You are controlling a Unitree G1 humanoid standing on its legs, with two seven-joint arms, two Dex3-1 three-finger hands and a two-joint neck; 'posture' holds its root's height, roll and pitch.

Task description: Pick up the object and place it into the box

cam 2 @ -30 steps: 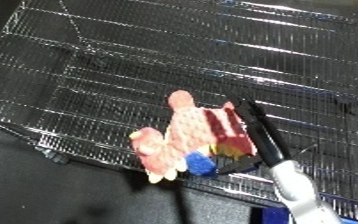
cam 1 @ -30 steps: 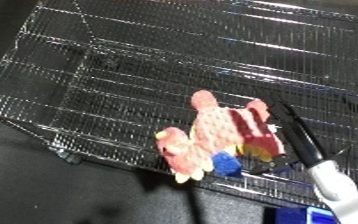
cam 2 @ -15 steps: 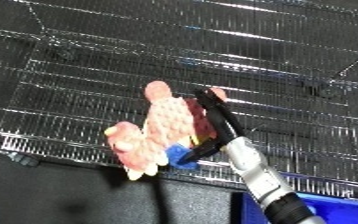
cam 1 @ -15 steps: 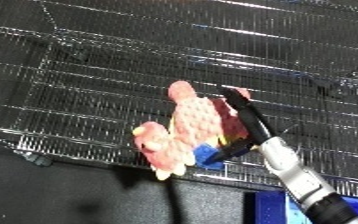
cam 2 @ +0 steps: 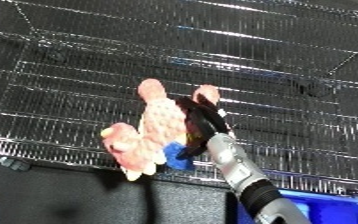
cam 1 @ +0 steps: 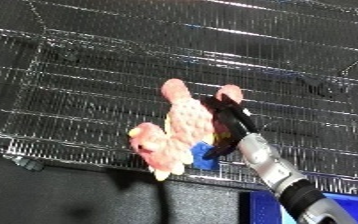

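Note:
A pink plush toy (cam 1: 180, 127) with a red patch and a blue foot rests on the wire mesh bin (cam 1: 78, 75). My right hand (cam 1: 231, 117) is shut on it, black fingers curled round its right side, the forearm (cam 1: 273, 167) rising from the lower right. The toy's head points down towards the bin's near rim, its legs up. In the right eye view the same toy (cam 2: 153, 130) shows slightly further left. My left hand is out of sight.
The bin's near rim (cam 1: 87, 155) runs along the lower part of the view, with a dark surface below it. A blue object (cam 2: 322, 207) shows at the bottom right corner. The bin's mesh floor and walls fill the upper view.
The right hand has moved in onto the toy, which has stayed in about the same place on the bin. The camera has shifted, so the bin sits further left in the picture.

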